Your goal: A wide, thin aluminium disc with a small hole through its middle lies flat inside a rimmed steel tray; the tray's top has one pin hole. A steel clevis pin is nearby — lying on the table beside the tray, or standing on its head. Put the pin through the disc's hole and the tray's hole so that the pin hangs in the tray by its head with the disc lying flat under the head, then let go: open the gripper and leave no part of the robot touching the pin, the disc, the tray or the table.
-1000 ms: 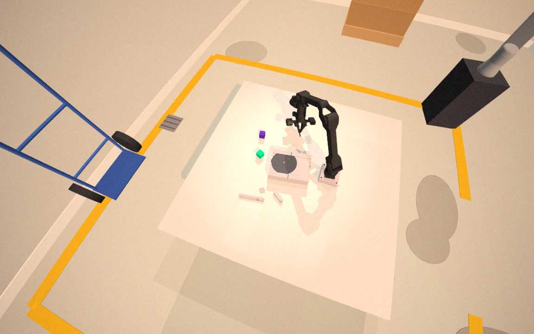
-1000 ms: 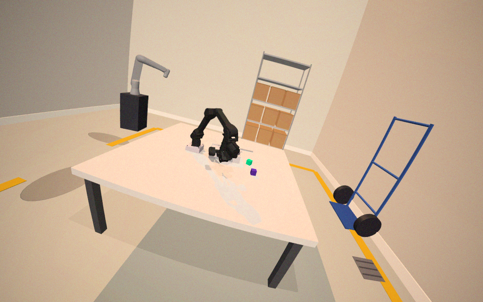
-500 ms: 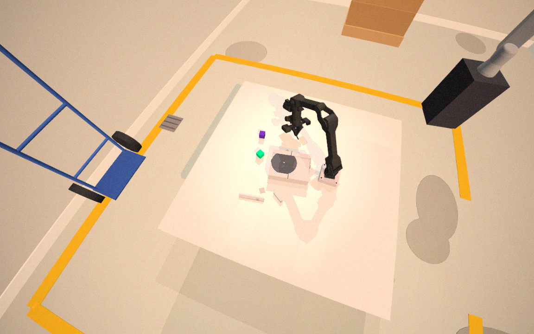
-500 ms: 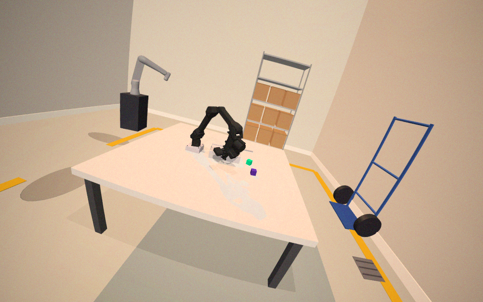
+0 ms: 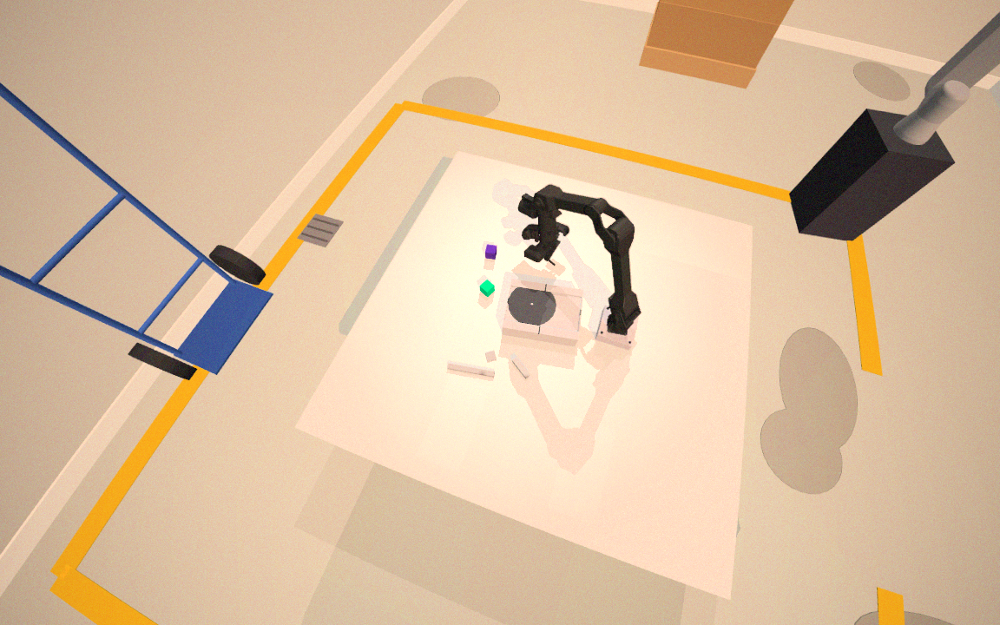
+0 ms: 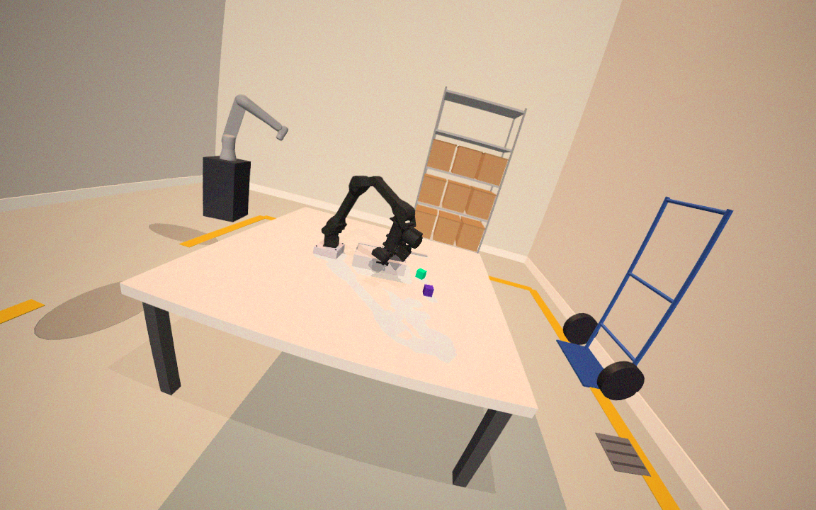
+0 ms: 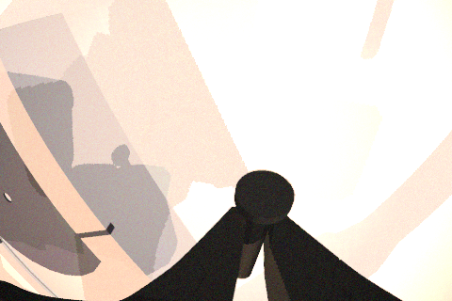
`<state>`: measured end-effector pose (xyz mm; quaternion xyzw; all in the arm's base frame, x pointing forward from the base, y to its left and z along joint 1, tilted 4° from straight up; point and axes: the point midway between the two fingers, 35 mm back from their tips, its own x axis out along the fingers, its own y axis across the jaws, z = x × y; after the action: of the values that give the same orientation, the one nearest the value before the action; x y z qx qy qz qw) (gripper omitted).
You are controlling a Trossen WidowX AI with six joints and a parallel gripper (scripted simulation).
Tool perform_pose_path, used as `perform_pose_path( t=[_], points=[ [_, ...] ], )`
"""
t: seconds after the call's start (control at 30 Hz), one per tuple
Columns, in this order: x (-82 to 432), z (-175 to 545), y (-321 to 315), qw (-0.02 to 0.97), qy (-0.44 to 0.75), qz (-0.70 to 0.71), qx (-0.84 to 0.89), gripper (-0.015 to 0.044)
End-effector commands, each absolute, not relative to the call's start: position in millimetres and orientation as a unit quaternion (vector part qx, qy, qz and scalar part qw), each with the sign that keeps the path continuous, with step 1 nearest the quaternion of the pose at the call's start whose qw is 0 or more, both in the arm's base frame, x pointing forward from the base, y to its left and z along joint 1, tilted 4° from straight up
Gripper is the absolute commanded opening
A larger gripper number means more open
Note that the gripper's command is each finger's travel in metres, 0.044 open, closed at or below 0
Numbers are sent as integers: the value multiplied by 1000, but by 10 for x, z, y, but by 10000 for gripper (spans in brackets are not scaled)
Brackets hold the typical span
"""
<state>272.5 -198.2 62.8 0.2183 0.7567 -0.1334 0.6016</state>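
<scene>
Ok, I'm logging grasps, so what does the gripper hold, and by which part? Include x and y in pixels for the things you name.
The gripper point(image 5: 552, 262) point(image 6: 382, 262) point(image 7: 254, 220) holds the pin point(image 7: 265, 196) by its shank, just below the wide head.

Rectangular, pale surface point(image 5: 643, 466) point(image 6: 258, 297) on dark legs. Directly upon it lie a rimmed tray point(image 5: 538, 336) point(image 6: 365, 261); a green block point(image 5: 486, 288) point(image 6: 420, 273) near the tray; a purple block point(image 5: 490, 252) point(image 6: 428, 291) near the green one; and a pale bar point(image 5: 470, 371), well apart from the purple block.

Beige walls, blue hand truck point(image 5: 227, 325) point(image 6: 663, 289), yellow floor tape point(image 5: 596, 148) point(image 6: 613, 411).
</scene>
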Motion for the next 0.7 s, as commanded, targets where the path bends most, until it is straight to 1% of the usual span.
perform_pose_path(
  t=[0.0, 0.33, 0.67],
  points=[
    [2774, 653, -1880, 617, 761, -97, 175, 0],
    [2903, 694, -1551, 646, 762, 19, 52, 0],
    [2991, 730, -1215, 652, 743, 134, -74, 0]
  ],
)
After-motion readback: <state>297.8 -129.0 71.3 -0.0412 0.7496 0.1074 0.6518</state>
